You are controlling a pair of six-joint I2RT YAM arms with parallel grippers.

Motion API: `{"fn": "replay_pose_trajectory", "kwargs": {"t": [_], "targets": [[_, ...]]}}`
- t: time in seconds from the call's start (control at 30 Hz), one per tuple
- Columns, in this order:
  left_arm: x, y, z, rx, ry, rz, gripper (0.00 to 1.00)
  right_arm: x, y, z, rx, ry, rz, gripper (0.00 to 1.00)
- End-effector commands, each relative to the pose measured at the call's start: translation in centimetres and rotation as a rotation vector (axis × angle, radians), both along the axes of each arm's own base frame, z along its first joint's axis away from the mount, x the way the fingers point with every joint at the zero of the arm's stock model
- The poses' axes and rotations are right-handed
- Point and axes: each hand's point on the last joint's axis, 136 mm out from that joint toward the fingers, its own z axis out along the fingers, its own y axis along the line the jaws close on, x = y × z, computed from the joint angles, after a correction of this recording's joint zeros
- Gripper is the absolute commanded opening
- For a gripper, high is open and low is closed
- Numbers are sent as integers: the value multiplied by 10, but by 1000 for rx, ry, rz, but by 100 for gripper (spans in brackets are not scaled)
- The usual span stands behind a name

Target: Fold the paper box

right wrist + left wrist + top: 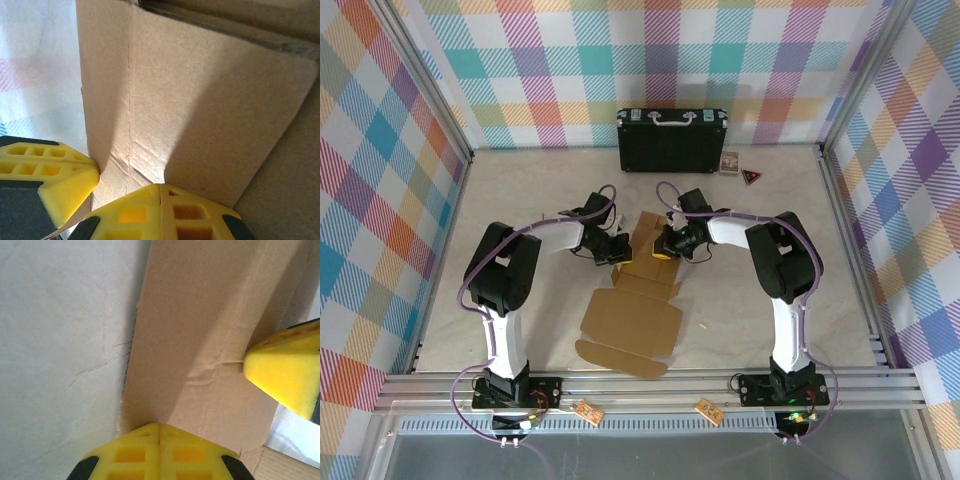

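The paper box [632,318] is a brown cardboard die-cut sheet lying mostly flat mid-table, its far flap [645,238] raised between the two grippers. My left gripper [622,248] is shut, tips against the flap's left side. My right gripper [664,243] is shut too, tips against its right side. In the left wrist view my closed yellow fingertips [159,426] touch the creased cardboard [200,330], and the right gripper's yellow finger [287,372] pokes in opposite. In the right wrist view my closed tips [160,187] meet the flap [200,100], with the left gripper's finger [55,175] beside them.
A black hard case [672,140] with a silver handle stands at the back wall. A small card pack [729,162] and a dark triangular piece [751,177] lie to its right. Two small tags [586,411] [708,409] rest on the front rail.
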Motion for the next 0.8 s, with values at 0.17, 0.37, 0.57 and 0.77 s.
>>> {"fn": "replay_pose_trajectory", "kwargs": {"t": [0.17,0.37,0.57,0.77], "targets": [[45,-7,33,-19,-25,25,0,-22,-28,-49,-166,125,-24,4],[69,-9,23,-11,-13,25,0,-23,-27,-50,-166,127,-19,3],[73,-9,0,-19,15,30,0,-23,-27,-50,-167,124,-15,3],[75,-13,-13,-42,27,35,0,-24,-26,-49,-167,122,-11,3]]}}
